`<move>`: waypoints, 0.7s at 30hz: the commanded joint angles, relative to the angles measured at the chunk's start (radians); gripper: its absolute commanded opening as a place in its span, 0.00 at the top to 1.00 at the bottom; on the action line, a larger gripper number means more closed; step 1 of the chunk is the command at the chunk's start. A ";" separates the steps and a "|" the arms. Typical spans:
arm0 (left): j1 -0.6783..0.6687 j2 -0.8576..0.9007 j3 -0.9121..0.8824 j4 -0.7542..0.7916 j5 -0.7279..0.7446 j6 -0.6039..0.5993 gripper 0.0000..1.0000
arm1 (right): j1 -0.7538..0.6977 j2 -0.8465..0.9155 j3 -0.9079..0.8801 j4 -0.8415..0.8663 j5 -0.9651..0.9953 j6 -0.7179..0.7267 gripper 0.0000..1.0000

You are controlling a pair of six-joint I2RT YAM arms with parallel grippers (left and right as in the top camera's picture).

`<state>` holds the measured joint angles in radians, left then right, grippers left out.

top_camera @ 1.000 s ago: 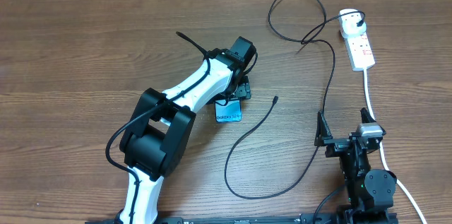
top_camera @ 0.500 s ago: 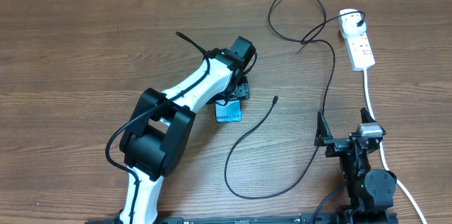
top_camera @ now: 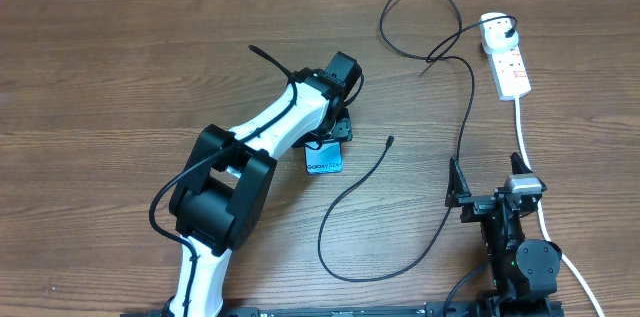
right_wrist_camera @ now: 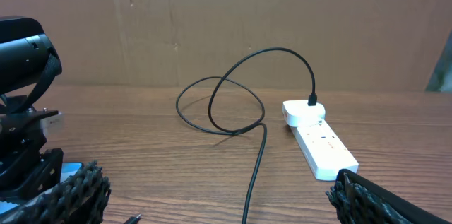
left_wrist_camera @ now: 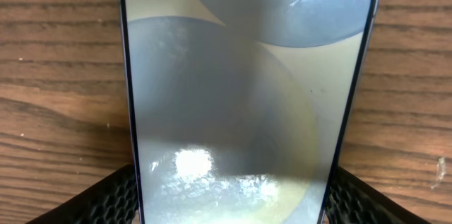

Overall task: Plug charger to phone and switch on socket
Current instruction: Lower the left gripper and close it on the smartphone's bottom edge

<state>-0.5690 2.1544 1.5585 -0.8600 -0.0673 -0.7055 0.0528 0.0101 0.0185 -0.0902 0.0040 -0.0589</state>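
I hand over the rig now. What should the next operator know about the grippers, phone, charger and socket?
Left gripper: jaws astride the phone; grip uncertain.
Right gripper: open, empty.
Charger plug head sits in the socket; connector tip lies loose on the table, apart from the phone.
Done: charger in socket.
Left: put tip into phone, switch socket on; switch position unreadable.

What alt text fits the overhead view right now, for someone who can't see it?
The left tool straddles the phone at centre, while the charger tip lies loose just right of it, unplugged. Its black cable loops up to the socket at top right, and the right tool sits open at bottom right.
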 commanded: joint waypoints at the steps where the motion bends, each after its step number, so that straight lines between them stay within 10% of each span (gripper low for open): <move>1: 0.006 0.024 0.011 -0.011 0.016 -0.013 0.25 | -0.004 -0.007 -0.011 0.006 0.001 0.003 0.00; 21: 0.006 0.022 0.017 -0.026 0.016 -0.013 0.27 | -0.004 -0.007 -0.011 0.006 0.001 0.003 0.00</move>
<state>-0.5690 2.1544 1.5616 -0.8772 -0.0608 -0.7055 0.0528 0.0101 0.0185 -0.0902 0.0040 -0.0593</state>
